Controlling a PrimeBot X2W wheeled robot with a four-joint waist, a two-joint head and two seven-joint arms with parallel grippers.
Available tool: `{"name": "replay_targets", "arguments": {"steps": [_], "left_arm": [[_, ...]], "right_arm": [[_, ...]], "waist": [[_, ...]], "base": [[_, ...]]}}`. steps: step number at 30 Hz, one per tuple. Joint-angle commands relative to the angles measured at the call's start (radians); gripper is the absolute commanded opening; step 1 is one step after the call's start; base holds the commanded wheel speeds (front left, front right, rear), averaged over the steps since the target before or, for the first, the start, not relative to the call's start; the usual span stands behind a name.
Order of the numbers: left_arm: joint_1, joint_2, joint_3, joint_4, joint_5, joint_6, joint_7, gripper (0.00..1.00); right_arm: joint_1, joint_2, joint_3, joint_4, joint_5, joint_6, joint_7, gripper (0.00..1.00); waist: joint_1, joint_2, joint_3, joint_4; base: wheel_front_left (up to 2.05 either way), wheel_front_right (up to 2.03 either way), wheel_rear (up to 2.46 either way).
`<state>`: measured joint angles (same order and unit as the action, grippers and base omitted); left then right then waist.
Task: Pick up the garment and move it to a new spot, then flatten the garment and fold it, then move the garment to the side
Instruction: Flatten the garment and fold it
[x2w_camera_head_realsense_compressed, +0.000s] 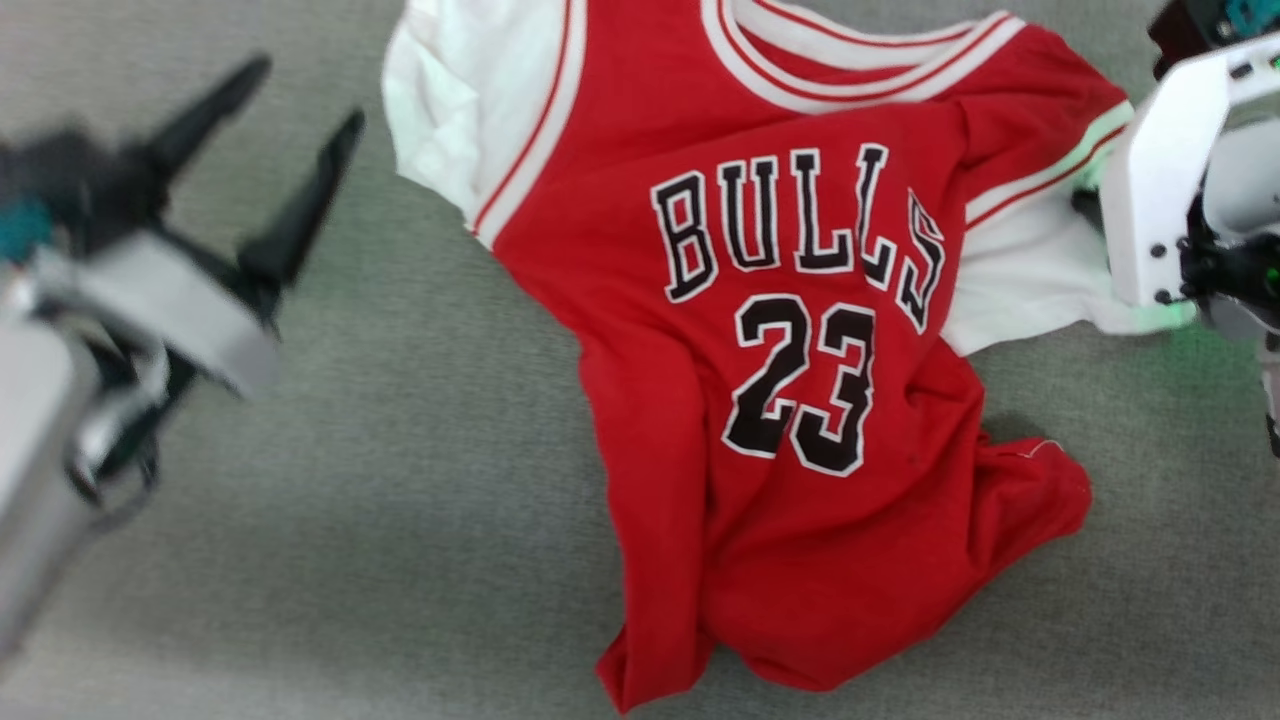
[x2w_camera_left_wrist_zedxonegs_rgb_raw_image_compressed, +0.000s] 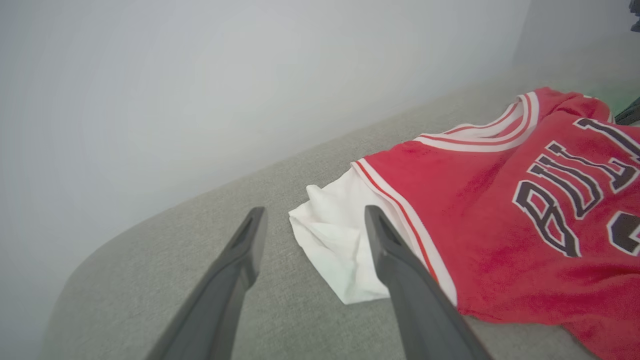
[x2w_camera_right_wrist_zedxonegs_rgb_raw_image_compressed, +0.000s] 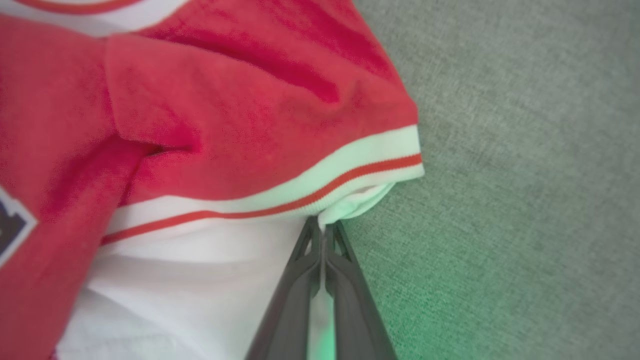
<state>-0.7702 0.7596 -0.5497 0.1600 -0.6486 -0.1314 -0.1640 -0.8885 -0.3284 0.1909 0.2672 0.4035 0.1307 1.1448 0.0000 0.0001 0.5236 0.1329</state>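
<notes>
The garment (x2w_camera_head_realsense_compressed: 800, 400) lay rumpled on the grey surface (x2w_camera_head_realsense_compressed: 400, 480). The right pincer (x2w_camera_right_wrist_zedxonegs_rgb_raw_image_compressed: 322, 227) pinched one white sleeve (x2w_camera_right_wrist_zedxonegs_rgb_raw_image_compressed: 200, 260), likely to tug it flat; the left pincer (x2w_camera_head_realsense_compressed: 305, 95) gaped empty beside the other.

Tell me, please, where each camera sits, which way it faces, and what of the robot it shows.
Head view: on the head, facing down at the garment on grey fabric; left gripper open at left, white right wrist at right.
Left wrist view: left wrist, along its open fingers toward one white sleeve.
Right wrist view: right wrist, along the right gripper, shut on the other sleeve.
Shared: head and left wrist views both show the BULLS print.
</notes>
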Motion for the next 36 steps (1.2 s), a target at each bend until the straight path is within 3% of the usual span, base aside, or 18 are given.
{"name": "replay_targets", "arguments": {"steps": [1, 6, 14, 22, 30, 33, 36], "left_arm": [[-0.059, 0.019, -0.046, 0.014, -0.034, 0.002, 0.031, 1.0], [-0.373, 0.109, -0.339, 0.078, -0.181, 0.002, 0.221, 1.0], [-0.76, 0.127, -0.672, 0.198, -0.403, 0.002, 0.416, 1.0], [-0.886, 0.14, -0.732, 0.227, -0.514, 0.002, 0.544, 1.0], [-0.841, 0.171, -0.744, 0.252, -0.633, 0.002, 0.769, 1.0], [-0.831, 0.169, -0.746, 0.249, -0.681, 0.002, 0.808, 0.98], [-0.825, 0.168, -0.747, 0.236, -0.703, 0.001, 0.851, 0.11]], "right_arm": [[0.022, 0.023, 0.028, 0.023, -0.006, 0.0, 0.008, 0.0], [-0.015, 0.044, 0.073, -0.014, -0.005, 0.0, 0.023, 0.0], [-0.047, 0.073, 0.135, -0.053, 0.004, 0.0, 0.027, 0.0], [-0.046, 0.089, 0.178, -0.069, 0.019, 0.0, 0.016, 0.0], [-0.038, 0.082, 0.196, -0.058, 0.027, -0.001, 0.006, 0.0], [-0.039, 0.077, 0.195, -0.057, 0.032, -0.001, 0.002, 0.0], [-0.042, 0.077, 0.196, -0.057, 0.027, -0.001, -0.012, 0.0]], "waist": [[0.0, -0.0001, 0.039, -0.033], [0.0, -0.0001, 0.106, -0.078], [0.0, -0.0001, 0.192, -0.145], [0.0, -0.0001, 0.231, -0.195], [0.0, -0.0001, 0.228, -0.209], [0.0, -0.0001, 0.226, -0.205], [0.0, -0.0001, 0.223, -0.2]], "base": [[0.0, 0.0, 0.0], [0.0, 0.0, 0.0], [0.0, 0.0, 0.0], [0.0, 0.0, 0.0], [0.0, 0.0, 0.0], [0.0, 0.0, 0.0], [0.0, 0.0, 0.0]]}}
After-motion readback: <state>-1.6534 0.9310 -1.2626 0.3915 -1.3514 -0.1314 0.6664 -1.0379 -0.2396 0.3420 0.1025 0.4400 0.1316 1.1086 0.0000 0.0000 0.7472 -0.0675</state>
